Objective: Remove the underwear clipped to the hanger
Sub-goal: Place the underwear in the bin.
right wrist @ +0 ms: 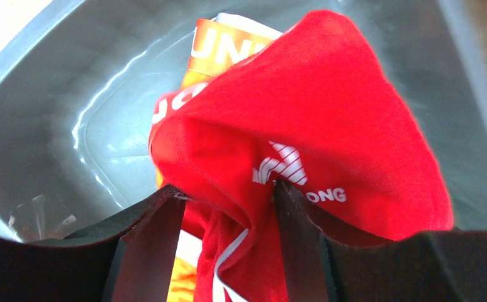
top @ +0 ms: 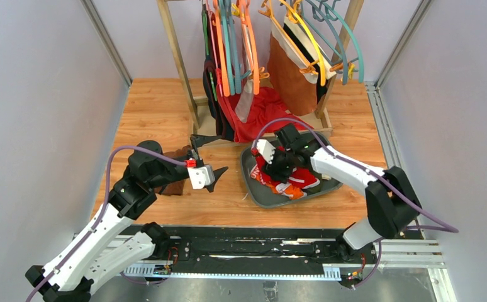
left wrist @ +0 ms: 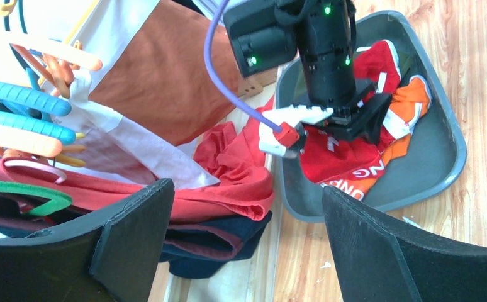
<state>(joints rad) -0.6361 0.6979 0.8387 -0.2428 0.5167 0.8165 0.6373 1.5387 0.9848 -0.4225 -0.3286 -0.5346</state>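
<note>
A red brief with white trim (top: 299, 178) lies bunched in the grey tray (top: 252, 182), on top of an orange garment. My right gripper (top: 277, 165) is low over the tray. In the right wrist view its jaws stand a little apart around a fold of the red brief (right wrist: 304, 126); the cloth touches the right finger and clears the left one. My left gripper (top: 208, 155) is open and empty, left of the tray. A brown brief with a white waistband (top: 294, 69) and a pale beige brief (top: 246, 100) hang from the hangers (top: 228, 44).
A wooden rack (top: 178, 56) holds several coloured hangers at the back. A large red cloth (top: 269, 113) lies at its foot, with a dark cloth (left wrist: 216, 245) under it. A dark brown cloth (top: 177, 184) lies under my left arm. Walls close both sides.
</note>
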